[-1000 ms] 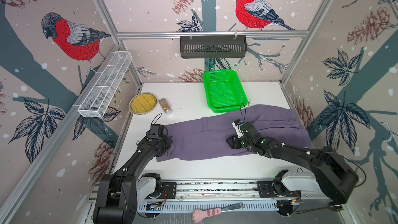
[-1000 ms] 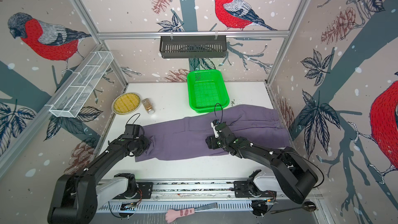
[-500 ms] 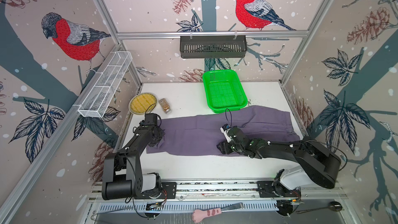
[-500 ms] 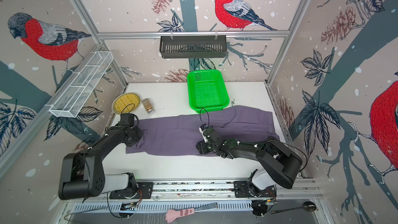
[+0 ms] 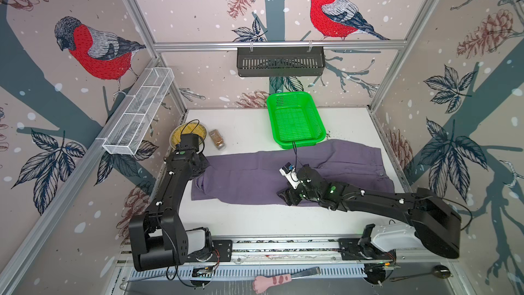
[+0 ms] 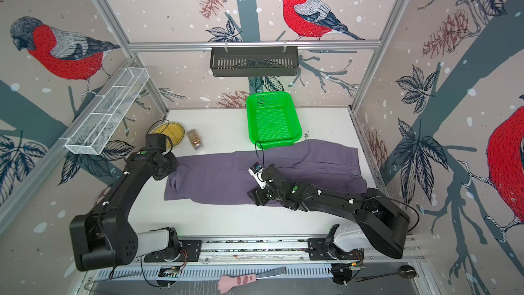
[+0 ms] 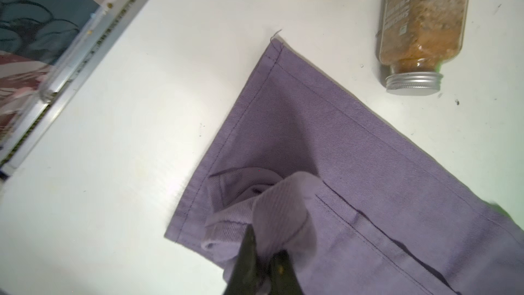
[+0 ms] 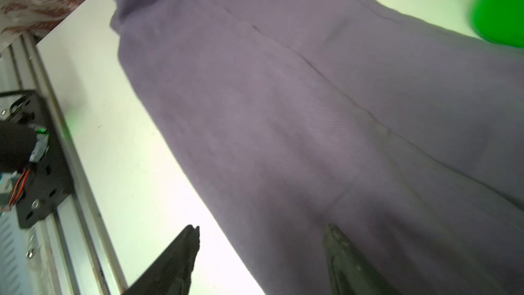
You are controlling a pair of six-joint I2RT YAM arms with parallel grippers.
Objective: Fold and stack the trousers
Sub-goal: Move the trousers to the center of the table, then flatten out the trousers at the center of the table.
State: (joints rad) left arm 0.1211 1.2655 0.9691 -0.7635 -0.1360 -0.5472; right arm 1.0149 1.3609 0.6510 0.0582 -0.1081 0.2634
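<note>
trousers (image 5: 255, 177): purple-grey, spread across the table (image 5: 255, 222) middle, 9 to 3 o'clock, waistband at 3.
left gripper (image 7: 265, 242): clamped on bunched leg hem, 9 o'clock end.
right gripper (image 8: 262, 232): jaws wide, astride the cloth's 6 o'clock edge.
basket (image 5: 295, 141): green, 12 o'clock.

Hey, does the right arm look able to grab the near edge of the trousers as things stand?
Probably yes: the right gripper is open and its jaws straddle the near edge of the trousers, with nothing else between them.
</note>
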